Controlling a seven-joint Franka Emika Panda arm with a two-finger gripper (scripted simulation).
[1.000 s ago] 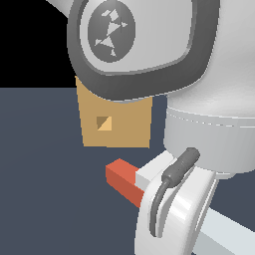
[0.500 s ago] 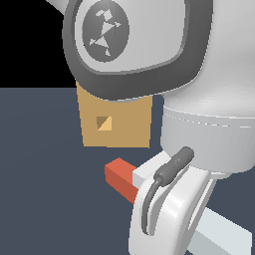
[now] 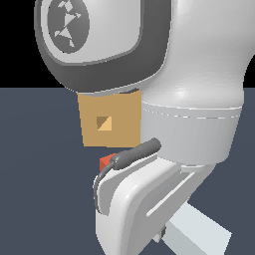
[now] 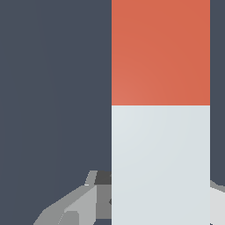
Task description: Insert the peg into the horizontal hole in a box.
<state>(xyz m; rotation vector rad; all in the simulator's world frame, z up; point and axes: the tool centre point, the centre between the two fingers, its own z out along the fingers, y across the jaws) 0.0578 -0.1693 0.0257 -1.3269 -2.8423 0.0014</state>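
Dark slate floor [image 3: 40,199] — tan box [image 3: 122,124], peg [image 4: 160,132] on it.

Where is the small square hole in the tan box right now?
In the exterior view, the small square hole sits on the tan box, left of centre, above the peg's red end.

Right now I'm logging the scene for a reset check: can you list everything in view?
box: one, tan-brown, on the dark floor behind the arm, partly hidden by it.
hole: one, small square, tan inside, in the box's facing side.
peg: one, red end and pale grey-white remainder, lying low under the arm; its middle is hidden in the exterior view.
floor: one, dark blue-grey.
arm: one, white and grey, filling the exterior view.
hand: one, grey, fingers either side of the peg; grip unclear.
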